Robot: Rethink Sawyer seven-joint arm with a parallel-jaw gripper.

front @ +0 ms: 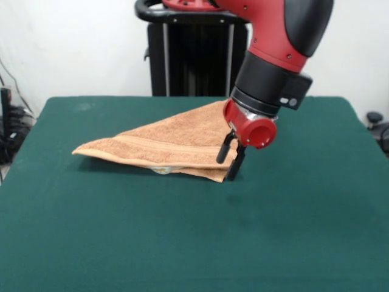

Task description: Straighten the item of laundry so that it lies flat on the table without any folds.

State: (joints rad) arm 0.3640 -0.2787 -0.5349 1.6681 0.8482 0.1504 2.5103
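Note:
The tan-orange towel lies on the dark green table, folded over into a triangle with its long edge toward the camera. A woven band runs along that edge, and a small white label peeks out beneath it. The red and black arm comes down from the upper right. My gripper is at the towel's near right corner, its two black fingers spread open with the corner between them. The towel's front edge sits slightly raised, with shadow under it.
The robot's black pedestal stands behind the table's far edge. Dark equipment sits off the left side, and a dark object sits off the right side.

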